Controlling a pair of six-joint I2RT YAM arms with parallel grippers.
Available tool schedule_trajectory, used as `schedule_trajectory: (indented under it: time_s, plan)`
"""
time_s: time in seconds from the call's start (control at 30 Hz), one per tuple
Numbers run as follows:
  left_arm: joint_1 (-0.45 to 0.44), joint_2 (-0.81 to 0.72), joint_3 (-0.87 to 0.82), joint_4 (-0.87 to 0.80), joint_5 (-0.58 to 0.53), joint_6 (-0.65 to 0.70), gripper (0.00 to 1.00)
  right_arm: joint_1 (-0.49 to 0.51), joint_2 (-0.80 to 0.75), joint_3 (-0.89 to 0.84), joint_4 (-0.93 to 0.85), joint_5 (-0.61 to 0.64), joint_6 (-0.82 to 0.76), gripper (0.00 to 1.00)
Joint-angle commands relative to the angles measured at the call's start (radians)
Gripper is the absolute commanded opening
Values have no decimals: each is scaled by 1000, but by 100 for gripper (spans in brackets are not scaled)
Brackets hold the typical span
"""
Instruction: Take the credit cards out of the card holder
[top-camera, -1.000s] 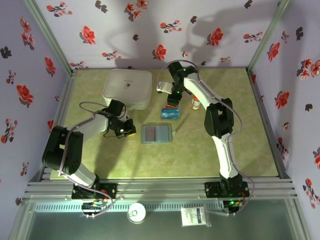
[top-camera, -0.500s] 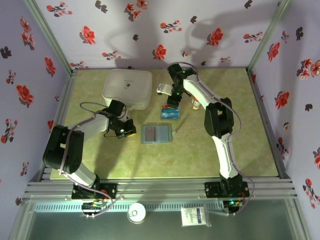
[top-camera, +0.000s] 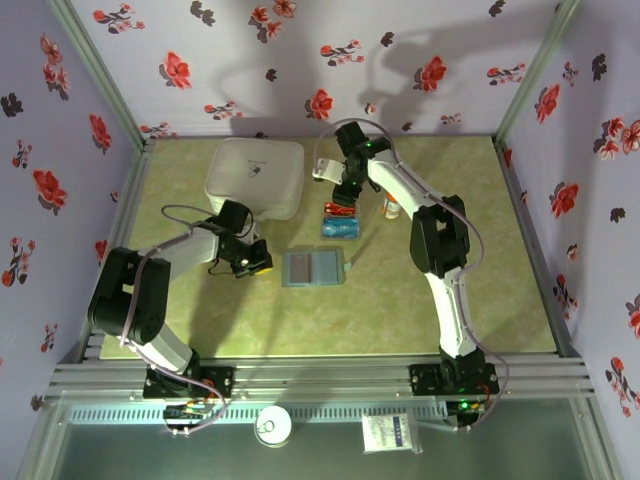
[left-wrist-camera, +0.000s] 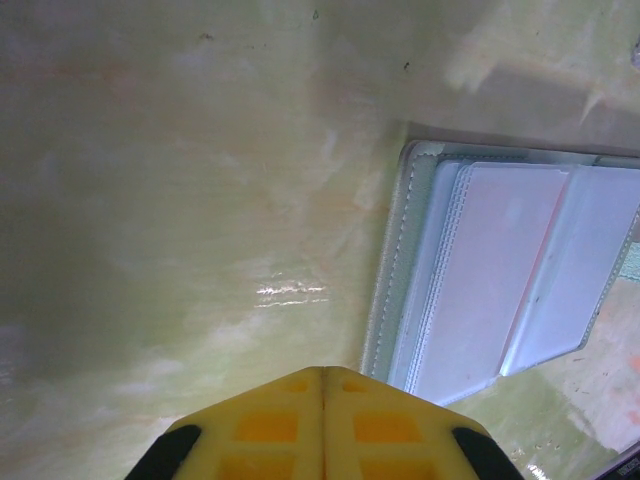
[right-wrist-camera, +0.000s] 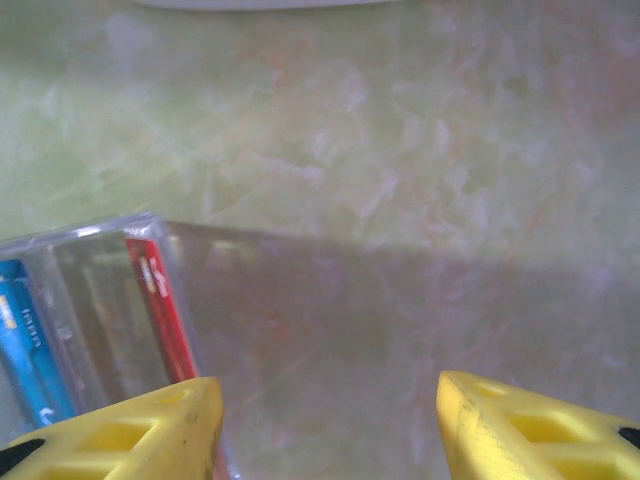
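The grey-blue card holder (top-camera: 313, 268) lies open and flat mid-table, its thin strap at the right side. In the left wrist view the card holder (left-wrist-camera: 500, 270) shows pale clear sleeves. My left gripper (top-camera: 260, 266) rests just left of the holder, its yellow jaws pressed together on nothing (left-wrist-camera: 322, 374). A red-orange item (top-camera: 340, 209) and a blue-teal item (top-camera: 340, 229) lie in a clear tray (top-camera: 352, 220). My right gripper (top-camera: 343, 192) hovers open at the tray's far edge; the right wrist view has the red item (right-wrist-camera: 160, 300) and blue item (right-wrist-camera: 25, 330) beside the open right gripper (right-wrist-camera: 325, 420).
A large white box (top-camera: 255, 177) stands at the back left, close to the left arm. A small bottle (top-camera: 391, 208) stands right of the tray beside the right arm. Bare green tabletop (top-camera: 440, 300) lies in front of and right of the holder.
My right gripper has drawn back a little toward the far side, uncovering more of the red item in the clear tray. The left arm and the holder have stayed put.
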Motion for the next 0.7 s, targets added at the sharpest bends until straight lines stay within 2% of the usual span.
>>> schedule_trajectory:
  time_s: [0.0, 0.67]
  plan:
    - [8, 12, 22, -7, 16, 17, 6, -5, -27, -1, 24, 30, 25, 58]
    - [8, 1, 21, -7, 20, 15, 7, 3, 27, 30, -85, 29, -7, 59]
